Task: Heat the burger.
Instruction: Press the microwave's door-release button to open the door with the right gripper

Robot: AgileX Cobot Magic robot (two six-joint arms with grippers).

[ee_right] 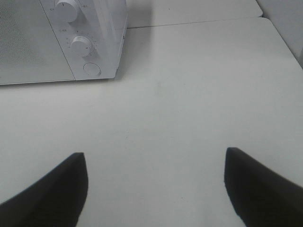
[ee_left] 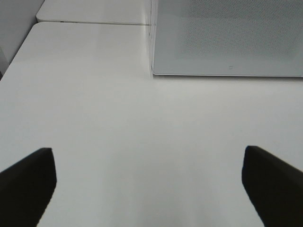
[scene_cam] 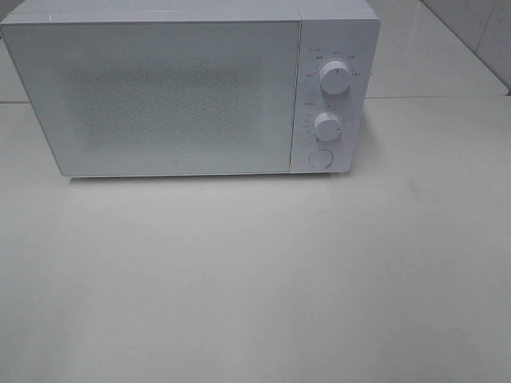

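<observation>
A white microwave (scene_cam: 176,96) sits at the far side of the pale tabletop (scene_cam: 255,279), left of middle, with its door shut and the speckled front panel facing the near edge. On its right-hand control strip there are 2 round knobs, the upper knob (scene_cam: 336,77) directly above the lower knob (scene_cam: 327,126), and below them a round button (scene_cam: 319,158) close to the bottom corner. I cannot tell where the burger is: no view shows it, and the door panel is too frosted to see what lies behind it. The left fingers (ee_left: 28,187) hover over bare tabletop on the near left, spread wide apart with nothing between them, pointing toward the microwave's left front corner. The right fingers (ee_right: 255,184) hover over the near right of the tabletop, also spread apart and holding nothing, pointing toward the open surface just right of the control strip. Both pairs of fingers are well apart from the microwave and touch nothing.
</observation>
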